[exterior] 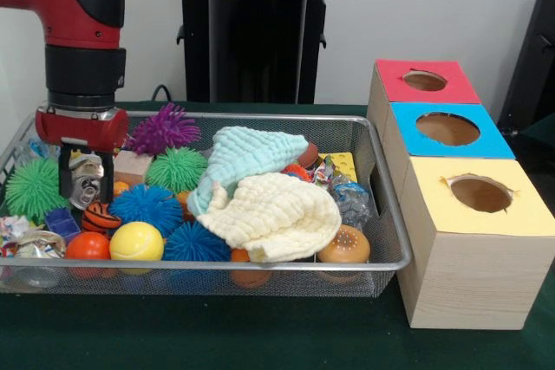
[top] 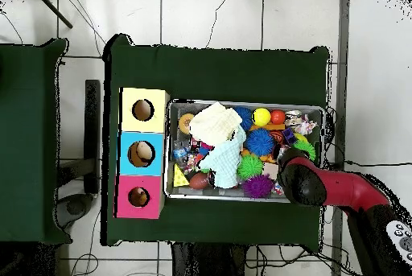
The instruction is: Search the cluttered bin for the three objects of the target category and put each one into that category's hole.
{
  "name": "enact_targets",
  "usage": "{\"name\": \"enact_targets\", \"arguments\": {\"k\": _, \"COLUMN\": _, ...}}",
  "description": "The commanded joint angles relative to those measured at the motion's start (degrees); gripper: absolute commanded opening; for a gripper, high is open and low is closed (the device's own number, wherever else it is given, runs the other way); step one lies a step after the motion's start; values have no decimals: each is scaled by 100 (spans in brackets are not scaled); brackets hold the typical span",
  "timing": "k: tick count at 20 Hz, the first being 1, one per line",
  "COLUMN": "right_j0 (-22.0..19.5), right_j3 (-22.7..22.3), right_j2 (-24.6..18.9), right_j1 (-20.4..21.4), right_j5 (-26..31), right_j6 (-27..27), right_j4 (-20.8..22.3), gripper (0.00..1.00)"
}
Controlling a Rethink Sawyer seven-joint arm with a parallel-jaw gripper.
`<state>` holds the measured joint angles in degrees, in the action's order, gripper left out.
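Observation:
The wire mesh bin [exterior: 260,266] is full of clutter; it also shows in the overhead view [top: 245,102]. My gripper [exterior: 85,186] is down in the bin's left end in the front view, shut on a crushed silver can [exterior: 85,190] held between the black fingers [exterior: 68,181]. In the overhead view the red arm [top: 322,183] covers the gripper and the can. The red-topped box's hole [exterior: 425,81] is the farthest of three, to the right of the bin; it also shows in the overhead view [top: 138,197].
Round the gripper lie purple [exterior: 165,127], green [exterior: 176,168] and blue [exterior: 146,205] spiky balls, a yellow ball [exterior: 136,242] and an orange ball [exterior: 87,246]. A mint cloth [exterior: 247,158] and a cream cloth [exterior: 273,214] cover the bin's middle. Blue-topped [exterior: 447,129] and yellow-topped [exterior: 479,194] boxes stand nearer.

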<state>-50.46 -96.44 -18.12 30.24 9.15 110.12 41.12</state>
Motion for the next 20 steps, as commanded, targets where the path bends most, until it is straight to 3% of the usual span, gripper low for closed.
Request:
{"name": "enact_targets", "arguments": {"k": 1, "right_j0": 65, "right_j3": 428, "right_j2": 106, "right_j1": -343, "right_j5": -53, "right_j6": -118, "right_j4": 448, "gripper": 100}}
{"name": "enact_targets", "arguments": {"k": 13, "right_j0": 531, "right_j3": 525, "right_j2": 501, "right_j1": -748, "right_j5": -753, "right_j6": 362, "right_j4": 363, "gripper": 100}}
{"name": "enact_targets", "arguments": {"k": 20, "right_j0": 614, "right_j3": 485, "right_j2": 478, "right_j1": -870, "right_j5": -967, "right_j6": 401, "right_j4": 146, "gripper": 100}}
